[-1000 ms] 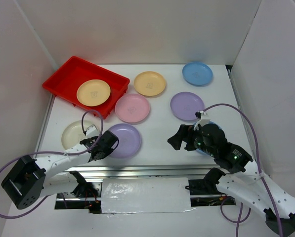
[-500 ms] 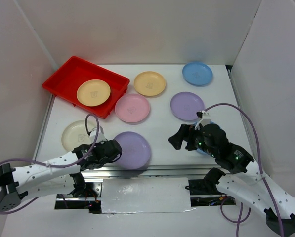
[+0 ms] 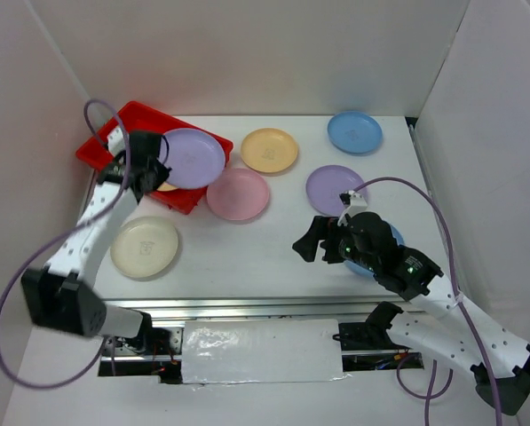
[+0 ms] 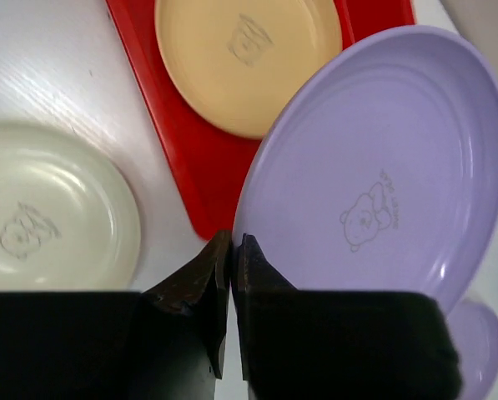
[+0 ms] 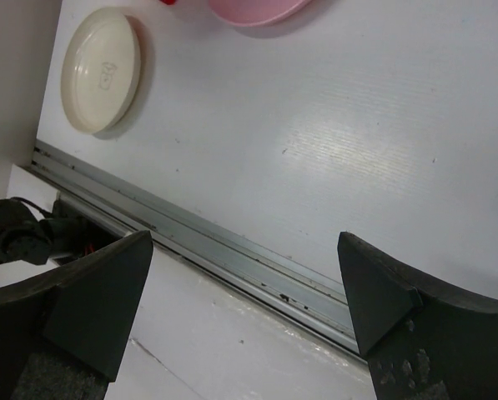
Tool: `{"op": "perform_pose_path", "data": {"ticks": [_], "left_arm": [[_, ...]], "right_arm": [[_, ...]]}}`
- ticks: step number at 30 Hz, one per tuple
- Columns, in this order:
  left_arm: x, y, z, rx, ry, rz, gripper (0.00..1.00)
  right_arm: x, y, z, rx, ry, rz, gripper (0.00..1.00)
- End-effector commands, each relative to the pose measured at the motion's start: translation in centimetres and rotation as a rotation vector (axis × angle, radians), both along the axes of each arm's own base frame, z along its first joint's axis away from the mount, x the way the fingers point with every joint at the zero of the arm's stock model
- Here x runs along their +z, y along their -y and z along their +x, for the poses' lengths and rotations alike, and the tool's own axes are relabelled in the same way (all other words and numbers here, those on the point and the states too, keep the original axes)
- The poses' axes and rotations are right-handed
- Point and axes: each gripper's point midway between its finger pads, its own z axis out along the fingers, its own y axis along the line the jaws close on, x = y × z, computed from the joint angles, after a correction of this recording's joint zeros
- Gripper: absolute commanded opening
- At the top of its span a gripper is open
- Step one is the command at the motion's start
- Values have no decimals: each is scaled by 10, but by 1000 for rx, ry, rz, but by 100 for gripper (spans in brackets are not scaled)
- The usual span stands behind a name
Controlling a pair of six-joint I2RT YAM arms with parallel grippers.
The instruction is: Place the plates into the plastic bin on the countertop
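Held plate: the purple plate (image 3: 192, 157) (image 4: 382, 167) hangs tilted over the right end of the red bin (image 3: 127, 124), partly above the yellow plate (image 4: 240, 58) that already lies flat inside.
Left end effector (image 3: 158, 164) (image 4: 232, 242): jaws almost closed, pinching the purple plate's rim, with only the thickness of the edge between them.
Right end effector (image 3: 313, 241) (image 5: 244, 250): jaws spread wide with nothing in them, hovering over the tabletop (image 3: 273, 257); a blue plate (image 3: 393, 238) sits mostly hidden under that arm.
Plates left outside: cream plate (image 3: 145, 247), pink plate (image 3: 238, 193), orange plate (image 3: 269, 149), second purple plate (image 3: 334, 189) and far blue plate (image 3: 354, 131), all flat on the tabletop.
Feel of the plates: to my eye thin, stiff and light plastic, not likely to break. The surface is glossy, so probably slippery between hard fingers.
Where to hold: the raised rim is the only real purchase, one finger under the lip and one on top.
Risk: held by one edge, a plate can pivot or slide out, so I'd keep it low over the bin before letting go.
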Motion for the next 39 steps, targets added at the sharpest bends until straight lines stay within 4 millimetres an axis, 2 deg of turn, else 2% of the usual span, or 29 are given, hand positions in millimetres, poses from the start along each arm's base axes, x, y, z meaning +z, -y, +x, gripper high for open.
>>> {"op": "perform_pose_path", "data": {"ticks": [1, 2, 3, 4, 5, 7, 8, 12, 16, 17, 19, 20, 21, 22, 23, 24, 25, 26, 27, 28, 29, 31, 32, 33, 34, 35, 36, 37, 39], "left_arm": [[13, -26, 68, -42, 1, -11, 0], [7, -34, 79, -29, -22, -16, 0], [-21, -49, 94, -10, -100, -17, 0], [-6, -54, 109, 0, -71, -24, 0], [-34, -60, 120, 12, -144, -20, 0], [-38, -76, 130, 34, -177, -29, 0], [-56, -79, 135, 42, -219, -29, 0], [-77, -90, 136, 79, -269, -18, 0], [-84, -98, 134, 112, -272, -23, 0], [-85, -102, 134, 114, -272, -27, 3], [-78, -105, 131, 131, -271, -25, 14], [-74, -106, 131, 135, -263, -23, 42], [-68, -106, 129, 140, -251, -20, 59], [-51, -106, 125, 157, -210, -19, 91], [-44, -109, 119, 181, -199, 3, 99], [-32, -109, 116, 182, -176, 13, 99], [-10, -104, 107, 178, -140, 29, 99], [2, -111, 98, 219, -129, 71, 99], [25, -111, 86, 239, -87, 81, 99], [36, -104, 78, 223, -69, 97, 99], [34, -105, 73, 218, -55, 105, 99], [57, -66, 66, 52, 45, 124, 99], [42, -32, 63, -59, 39, 124, 99], [47, -6, 66, -143, 80, 105, 99], [39, 15, 65, -222, 64, 120, 99], [29, 51, 59, -316, 40, 119, 99], [17, 74, 52, -393, 3, 110, 99], [-3, 103, 44, -473, -39, 109, 99], [-25, 131, 35, -522, -71, 90, 99]], "right_arm": [[37, -8, 5, 18, 88, 66, 100], [36, -7, 5, 19, 90, 63, 100], [36, -6, 5, 14, 95, 60, 100], [35, -6, 5, 14, 97, 58, 100], [33, -5, 5, 13, 95, 55, 100], [31, -4, 6, 9, 96, 49, 100], [28, -4, 7, 8, 93, 41, 100], [24, -4, 10, 8, 87, 23, 100], [20, -7, 12, 19, 77, 10, 100], [20, -7, 12, 18, 74, 10, 100], [19, -7, 12, 20, 73, 10, 100], [19, -8, 12, 21, 71, 9, 100], [18, -8, 11, 23, 70, 8, 100], [17, -8, 12, 23, 68, 6, 100], [17, -8, 12, 23, 67, 5, 100], [17, -8, 12, 21, 65, 7, 100], [16, -9, 13, 22, 62, 3, 100], [14, -9, 13, 20, 57, 0, 100], [13, -9, 14, 15, 55, -3, 100], [12, -9, 15, 11, 53, -7, 100], [13, -9, 16, 6, 54, -3, 100], [11, -8, 19, -11, 51, -5, 100], [11, -8, 21, -19, 52, -6, 100], [10, -7, 22, -34, 45, -1, 100], [11, -7, 24, -46, 45, 2, 100], [11, -4, 28, -76, 45, 0, 100], [13, -3, 29, -94, 42, 12, 100], [15, -1, 29, -106, 43, 17, 100], [19, 2, 28, -116, 55, 29, 100]]}}
